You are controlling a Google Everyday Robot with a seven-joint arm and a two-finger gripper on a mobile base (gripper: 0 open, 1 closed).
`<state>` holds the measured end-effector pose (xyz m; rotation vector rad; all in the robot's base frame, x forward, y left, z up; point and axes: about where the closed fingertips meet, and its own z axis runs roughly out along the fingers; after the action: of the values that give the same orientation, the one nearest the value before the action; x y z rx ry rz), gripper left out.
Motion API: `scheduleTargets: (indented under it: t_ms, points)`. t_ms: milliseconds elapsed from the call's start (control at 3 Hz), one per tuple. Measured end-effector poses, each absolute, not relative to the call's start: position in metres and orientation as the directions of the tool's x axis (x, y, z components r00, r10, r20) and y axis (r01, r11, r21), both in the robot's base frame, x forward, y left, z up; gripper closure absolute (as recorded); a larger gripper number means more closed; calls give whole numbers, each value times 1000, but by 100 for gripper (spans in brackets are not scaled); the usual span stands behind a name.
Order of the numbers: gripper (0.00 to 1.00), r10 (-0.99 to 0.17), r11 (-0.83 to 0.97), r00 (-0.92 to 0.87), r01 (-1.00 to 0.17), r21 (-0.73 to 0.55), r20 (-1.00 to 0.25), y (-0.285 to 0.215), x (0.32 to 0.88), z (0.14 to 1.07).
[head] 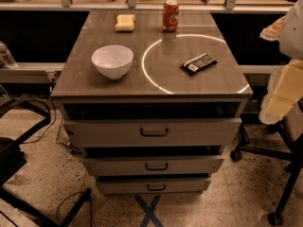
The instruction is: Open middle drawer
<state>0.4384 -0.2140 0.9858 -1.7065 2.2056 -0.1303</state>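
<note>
The grey cabinet [71,86] has three drawer fronts stacked below its top. The middle drawer [118,166] is the mid-sized front, with a small dark bar handle [156,166] at its centre. It stands out slightly, with a dark gap above it. The taller top drawer [104,132] and the short bottom drawer [123,186] stand out slightly too. My gripper [280,98] is the pale arm end at the right edge, level with the cabinet top. It is well right of and above the middle drawer's handle, touching nothing.
On the cabinet top are a white bowl [112,61], a red soda can [170,15], a yellow sponge [125,22] and a dark snack packet [199,63]. Chair legs with casters [273,216] stand right, a black frame [19,174] left. Blue tape X [149,213] marks the floor.
</note>
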Motion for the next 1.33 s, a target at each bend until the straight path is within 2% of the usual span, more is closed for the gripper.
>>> scheduleTargets:
  t_ms: [667, 1333]
  points:
    - [0, -954, 279, -230, -916, -287, -192, -216, 428, 966]
    - [0, -965, 250, -186, -863, -439, -186, -181, 360, 901]
